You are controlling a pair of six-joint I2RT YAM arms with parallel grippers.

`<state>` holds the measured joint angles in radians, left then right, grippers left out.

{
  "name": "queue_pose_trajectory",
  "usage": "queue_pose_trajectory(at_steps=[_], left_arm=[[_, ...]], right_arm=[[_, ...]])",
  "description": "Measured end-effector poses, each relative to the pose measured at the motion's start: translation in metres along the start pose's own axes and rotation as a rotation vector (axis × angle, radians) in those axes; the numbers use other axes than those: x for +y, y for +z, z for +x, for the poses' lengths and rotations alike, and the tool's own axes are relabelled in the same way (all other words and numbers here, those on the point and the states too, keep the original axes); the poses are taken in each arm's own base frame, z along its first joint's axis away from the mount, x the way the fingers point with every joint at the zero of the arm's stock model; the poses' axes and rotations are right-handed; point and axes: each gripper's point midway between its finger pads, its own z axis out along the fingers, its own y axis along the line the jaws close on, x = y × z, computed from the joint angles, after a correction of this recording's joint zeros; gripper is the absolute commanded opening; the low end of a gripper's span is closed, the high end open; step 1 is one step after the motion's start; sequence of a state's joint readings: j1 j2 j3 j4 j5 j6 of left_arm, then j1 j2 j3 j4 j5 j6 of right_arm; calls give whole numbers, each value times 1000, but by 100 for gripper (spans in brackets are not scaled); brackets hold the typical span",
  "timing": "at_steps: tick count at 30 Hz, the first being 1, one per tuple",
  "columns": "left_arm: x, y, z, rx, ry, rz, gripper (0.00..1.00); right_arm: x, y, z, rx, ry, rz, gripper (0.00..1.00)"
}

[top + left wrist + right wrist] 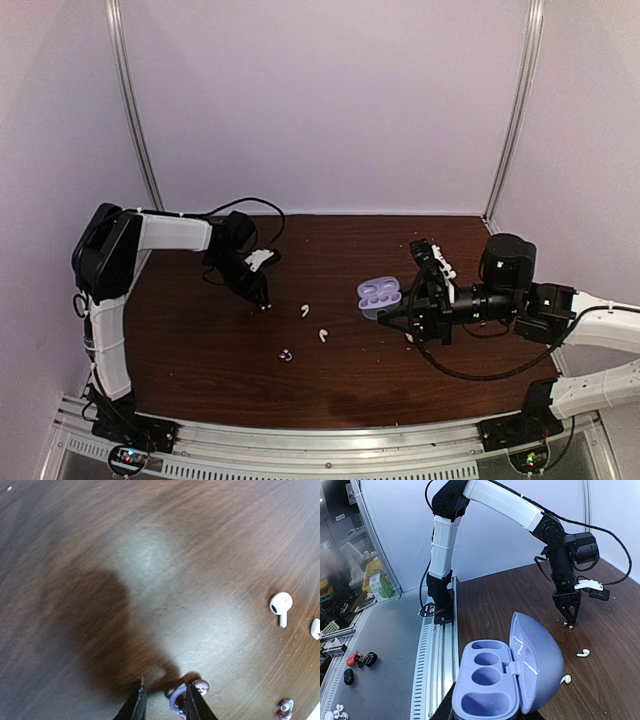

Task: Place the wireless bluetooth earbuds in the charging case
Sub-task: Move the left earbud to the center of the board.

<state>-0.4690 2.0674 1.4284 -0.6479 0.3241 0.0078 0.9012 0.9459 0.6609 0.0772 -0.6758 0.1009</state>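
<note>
Over the table's right half, my right gripper (398, 304) is shut on the lilac charging case (380, 296). The case (492, 690) stands lid open with all its wells bare, and only a dark finger (441, 708) shows beneath it. My left gripper (165, 700) is down at the tabletop, left of centre, jaws a little apart. A bluish-purple earbud (176, 700) lies at the tip of the right finger, clear of the left one. A second purple earbud (286, 708) lies further right. Two white stemmed earbuds (281, 606) (315, 628) lie beyond it (305, 310) (323, 335).
White booth walls close in the dark wooden table (200, 340) on three sides. A slotted aluminium rail (436, 655) runs along the near edge with the arm bases on it. A black cable (470, 372) loops under the right arm.
</note>
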Motion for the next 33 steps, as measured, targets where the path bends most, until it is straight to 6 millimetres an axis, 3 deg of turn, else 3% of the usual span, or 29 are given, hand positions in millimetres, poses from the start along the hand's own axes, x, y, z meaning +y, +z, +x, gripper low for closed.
queue_pose_trajectory(at_steps=[5,10,16,28,33], left_arm=[[-18,5,2,0,18,14,27],[-34,11,3,-8,39,25,15],[-38,14,6,-20,29,39,0],[-41,10,8,-27,19,47,0],[-44,-2,13,-33,21,42,0]], right_arm=[[0,0,0,0,0,0,0],[0,0,0,0,0,0,0],[1,-1,-2,-6,-3,0,0],[1,-2,-2,-8,-5,3,0],[0,-2,-3,-8,-5,6,0]])
